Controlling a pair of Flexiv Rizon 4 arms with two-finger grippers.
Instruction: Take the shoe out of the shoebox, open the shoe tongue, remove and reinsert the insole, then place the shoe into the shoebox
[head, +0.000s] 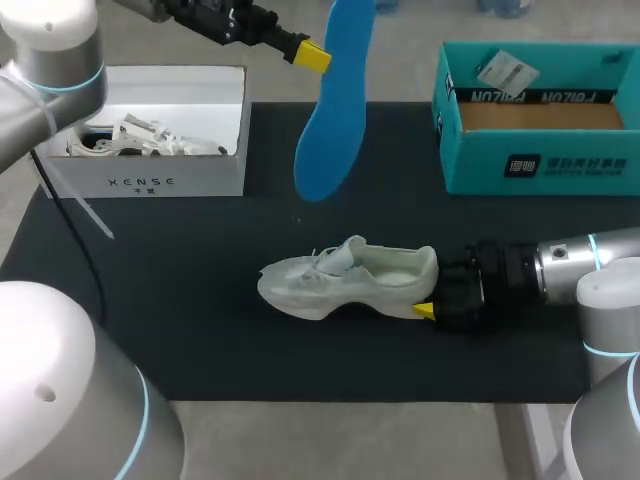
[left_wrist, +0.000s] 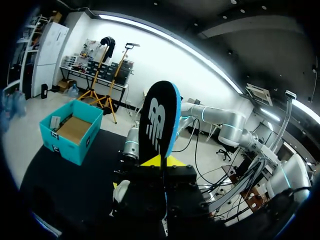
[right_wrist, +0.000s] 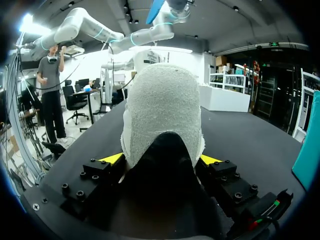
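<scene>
The left fingers (head: 313, 57) pinch one side edge of the blue insole (head: 335, 110), which hangs high above the bench (head: 200, 320). The right fingers (head: 426, 310) grip the heel of the white shoe (head: 345, 278), which rests mid-bench with its toe pointing left. The teal shoebox (head: 540, 165) stands open at the far right, well apart from the shoe; a white box (head: 150, 182) sits far left
</scene>
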